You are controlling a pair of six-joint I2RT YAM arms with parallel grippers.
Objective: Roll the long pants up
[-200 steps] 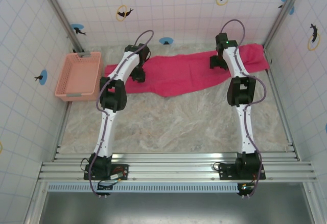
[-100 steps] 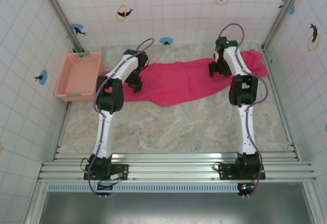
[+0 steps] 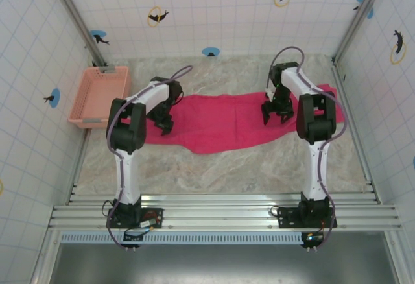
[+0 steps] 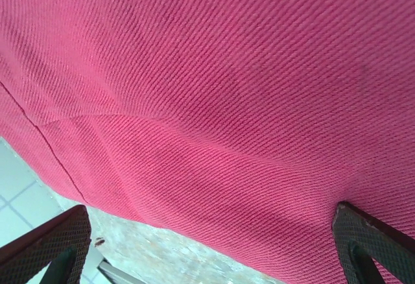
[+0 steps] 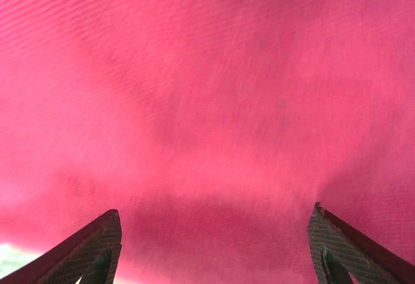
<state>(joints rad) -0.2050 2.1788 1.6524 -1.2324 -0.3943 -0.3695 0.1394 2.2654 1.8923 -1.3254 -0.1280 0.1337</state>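
Left tool [image 3: 165, 124]: jaws wide apart, pointing down onto the left end of the pants [image 3: 220, 118]. Nothing pinched between them. In the left wrist view the tool [image 4: 211, 248] has its dark ribbed fingertips [image 4: 55, 242] at the bottom corners, and the pants [image 4: 227, 89] lie across the gap with a seam and a soft crease showing. A strip of bench [image 4: 162, 258] shows past the cloth edge. Cannot tell whether the tips touch the cloth.

Right tool [image 3: 272, 114]: jaws also wide, over the right part of the pants, nothing gripped. In the right wrist view the tool [image 5: 217, 248] has its fingertips [image 5: 84, 251] low at both sides, with pants [image 5: 207, 89] between and beyond them.

Pants: flat on the bench [image 3: 220, 167], stretched crosswise over its far half, right end close to the right edge.

Basket [image 3: 83, 96]: far-left corner, just beside the pants' left end, apart from it.
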